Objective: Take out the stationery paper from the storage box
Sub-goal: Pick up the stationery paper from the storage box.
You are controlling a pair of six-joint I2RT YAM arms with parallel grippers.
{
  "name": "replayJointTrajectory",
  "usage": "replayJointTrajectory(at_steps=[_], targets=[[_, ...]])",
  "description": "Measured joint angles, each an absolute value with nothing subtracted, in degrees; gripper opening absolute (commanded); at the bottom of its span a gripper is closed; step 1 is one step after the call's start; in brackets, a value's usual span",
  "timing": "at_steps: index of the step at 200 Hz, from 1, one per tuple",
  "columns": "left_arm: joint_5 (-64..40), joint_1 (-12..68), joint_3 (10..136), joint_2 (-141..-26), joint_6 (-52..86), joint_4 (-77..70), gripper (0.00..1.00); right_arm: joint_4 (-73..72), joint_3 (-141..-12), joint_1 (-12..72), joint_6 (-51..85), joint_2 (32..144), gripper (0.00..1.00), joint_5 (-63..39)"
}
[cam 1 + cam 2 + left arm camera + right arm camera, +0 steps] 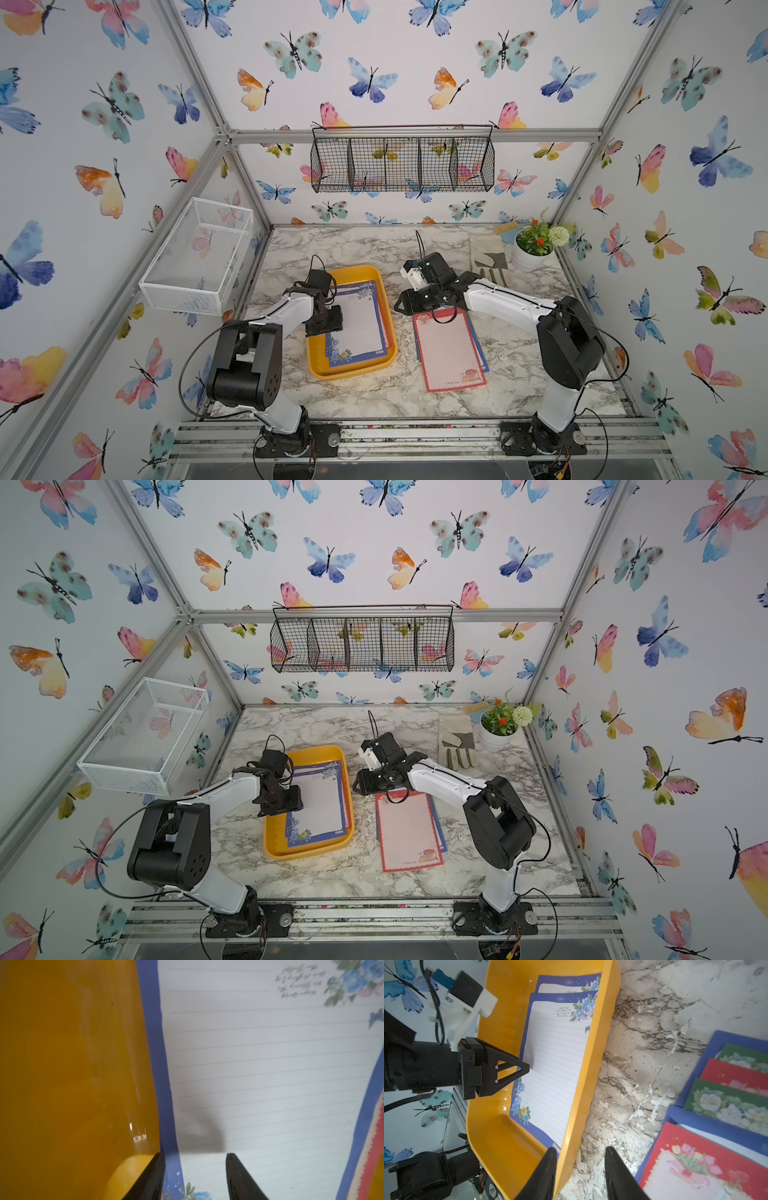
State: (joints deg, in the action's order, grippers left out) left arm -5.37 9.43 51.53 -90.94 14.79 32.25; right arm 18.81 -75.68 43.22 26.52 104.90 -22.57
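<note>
Both unclenched: left gripper (195, 1155) straddles the edge of the blue-bordered lined paper sheet (270, 1084), apparently to pinch it; right gripper (580, 1148) hovers beside the wall of the shallow yellow-orange plastic tray (604, 1022).

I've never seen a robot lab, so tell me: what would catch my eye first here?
Bright watercolour butterfly wallpaper covers the walls around the marble table. Left of the table's middle a yellow-orange storage box holds blue-bordered stationery paper, with the left gripper open over it. Beside the box, toward the robot's right, lies a pile topped by a red-bordered sheet.
</note>
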Motion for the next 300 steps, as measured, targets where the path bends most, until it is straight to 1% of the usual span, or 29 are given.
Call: replayJointTrajectory(at_steps=[22, 43, 130, 182, 220, 253, 300], targets=[[-5.32, 9.43, 51.53, -90.98, 14.76, 32.29, 0.53, 18.81, -75.68, 43.22, 26.52, 104.92, 0.41, -22.61], [-5.34, 9.43, 51.53, -91.07, 14.76, 32.4, 0.53, 18.81, -75.68, 43.22, 26.52, 104.95, 0.41, -22.63], [-5.43, 9.43, 51.53, -91.02, 14.52, 32.32, 0.37, 18.76, -75.68, 43.22, 26.57, 105.16, 0.4, -23.07], [-6.85, 9.41, 51.53, -90.89, 14.46, 31.86, 0.31, 16.99, -75.68, 43.24, 27.22, 107.0, 0.39, -25.23], [-8.91, 8.67, 51.53, -90.35, 14.46, 30.98, 0.27, 14.55, -75.66, 43.24, 28.42, 108.57, 0.38, -27.38], [-10.81, 7.79, 51.53, -89.41, 14.46, 30.24, 0.26, 12.43, -75.66, 43.35, 29.52, 109.8, 0.36, -29.15], [-15.22, 6.09, 51.48, -88.99, 14.72, 28.6, 0.22, 10.7, -75.66, 43.59, 30.85, 110.74, 0.35, -31.11]])
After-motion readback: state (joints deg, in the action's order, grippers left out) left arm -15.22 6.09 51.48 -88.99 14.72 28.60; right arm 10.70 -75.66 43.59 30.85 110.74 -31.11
